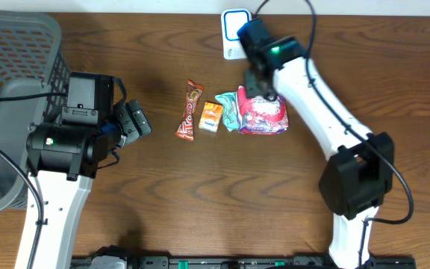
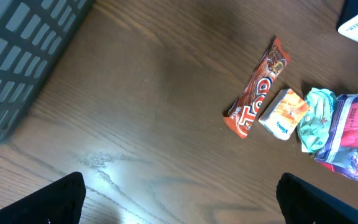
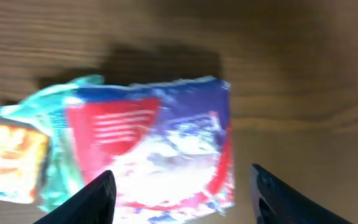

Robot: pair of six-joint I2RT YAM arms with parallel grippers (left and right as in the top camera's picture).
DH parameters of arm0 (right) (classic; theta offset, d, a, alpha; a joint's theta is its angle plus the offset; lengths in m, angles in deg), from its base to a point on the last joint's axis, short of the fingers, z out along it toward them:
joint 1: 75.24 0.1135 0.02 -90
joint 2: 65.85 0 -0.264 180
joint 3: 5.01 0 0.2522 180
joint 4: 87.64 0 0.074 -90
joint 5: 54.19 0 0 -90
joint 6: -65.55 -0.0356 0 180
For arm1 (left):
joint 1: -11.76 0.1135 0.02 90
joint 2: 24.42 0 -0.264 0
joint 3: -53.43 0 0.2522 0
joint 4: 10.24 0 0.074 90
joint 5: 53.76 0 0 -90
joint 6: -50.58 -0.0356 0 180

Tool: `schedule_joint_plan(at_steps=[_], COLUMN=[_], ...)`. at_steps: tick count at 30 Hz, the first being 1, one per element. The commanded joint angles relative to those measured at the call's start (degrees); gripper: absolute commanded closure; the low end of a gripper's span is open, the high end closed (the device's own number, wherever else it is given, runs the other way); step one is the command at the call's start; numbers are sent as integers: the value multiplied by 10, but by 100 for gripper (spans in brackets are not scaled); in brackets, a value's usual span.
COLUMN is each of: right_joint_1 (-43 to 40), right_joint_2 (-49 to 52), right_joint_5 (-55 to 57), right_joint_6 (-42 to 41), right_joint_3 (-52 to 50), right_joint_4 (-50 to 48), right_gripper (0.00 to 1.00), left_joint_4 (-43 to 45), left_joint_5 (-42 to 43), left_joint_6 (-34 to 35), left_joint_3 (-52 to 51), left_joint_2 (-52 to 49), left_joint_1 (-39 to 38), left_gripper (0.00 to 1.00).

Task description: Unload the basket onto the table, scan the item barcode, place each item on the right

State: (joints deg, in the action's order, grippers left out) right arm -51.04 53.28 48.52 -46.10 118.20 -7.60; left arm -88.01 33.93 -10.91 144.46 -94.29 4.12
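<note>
A red, blue and white snack packet (image 1: 263, 116) lies flat on the wooden table, right of centre. My right gripper (image 1: 260, 88) hovers directly over it. In the right wrist view its jaws (image 3: 182, 174) stand apart, with the packet (image 3: 160, 149) lying on the table below and between them, not gripped. A white scanner device (image 1: 235, 30) stands at the table's far edge, just behind the right arm. My left gripper (image 1: 136, 123) is at the left, open over bare wood (image 2: 180, 180), well away from the packet (image 2: 353, 140).
A teal wrapper (image 1: 230, 108) touches the packet's left side. Next to it lie a small orange box (image 1: 211, 116) and a brown chocolate bar (image 1: 190, 110). A grey mesh basket (image 1: 13, 97) fills the left edge, behind the left arm.
</note>
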Motion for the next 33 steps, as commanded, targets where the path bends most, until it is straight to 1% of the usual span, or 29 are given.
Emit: schedule_joint_plan(at_steps=[1, 5, 8, 11, 15, 18, 22, 29, 33], right_joint_1=[-50, -107, -145, -174, -212, -239, -261, -262, -253], right_joint_2=[-4, -4, -4, -4, -4, -4, -4, -4, -4], right_joint_5=[-64, -187, -267, -323, -402, -497, -588, -615, -615], right_joint_6=[26, 106, 143, 165, 174, 203, 204, 178, 150], right_joint_3=[4, -12, -40, -76, -137, -189, -249, -327, -354], right_joint_4=[14, 25, 17, -2, -52, -106, -178, -283, -323], right_gripper=[35, 34, 34, 34, 33, 33, 33, 34, 35], left_joint_4=[0, 0, 0, 0, 0, 0, 0, 0, 0], left_joint_5=[-8, -8, -8, -7, -8, -8, -7, -8, -8], left_joint_6=[3, 3, 3, 3, 3, 3, 3, 3, 3], left_joint_3=[6, 6, 6, 6, 6, 6, 6, 6, 6], left_joint_2=[4, 4, 4, 4, 4, 4, 4, 4, 4], left_joint_1=[2, 2, 2, 2, 2, 2, 2, 2, 2], left_gripper=[2, 2, 2, 2, 2, 2, 2, 2, 2])
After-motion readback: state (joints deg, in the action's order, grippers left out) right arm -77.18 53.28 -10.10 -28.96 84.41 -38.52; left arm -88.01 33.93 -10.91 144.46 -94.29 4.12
